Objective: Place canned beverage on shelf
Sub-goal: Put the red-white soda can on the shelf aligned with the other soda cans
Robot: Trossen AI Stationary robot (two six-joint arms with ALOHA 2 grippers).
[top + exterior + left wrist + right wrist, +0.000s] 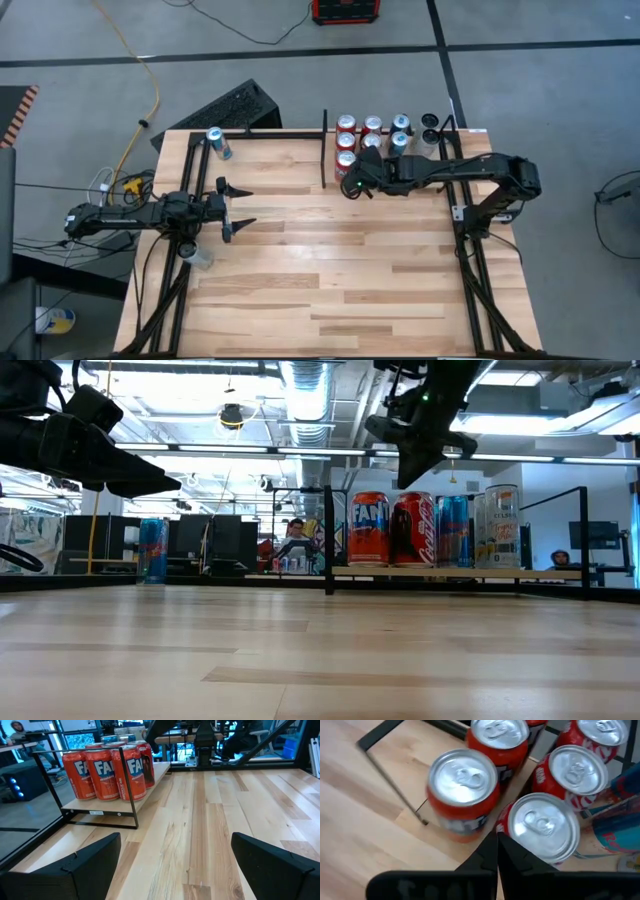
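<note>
Several cans, orange [464,790] and red [545,826], stand upright on the shelf [450,571], a wood bay at the table's far side behind a black divider bar [324,150]. My right gripper [497,851] is shut with nothing between its fingers. It slants down just above the near-row cans [410,530], at the shelf's near edge [352,184]. A blue can [216,143] stands alone at the table's far left. My left gripper [240,208] waits open and level at the table's left side, holding nothing.
A clear container stands beside the left arm's base. Black tube frames run along both table sides [470,250]. Blue cans and clear containers [500,525] fill the shelf's right part. Bare wood lies between the arms [340,270].
</note>
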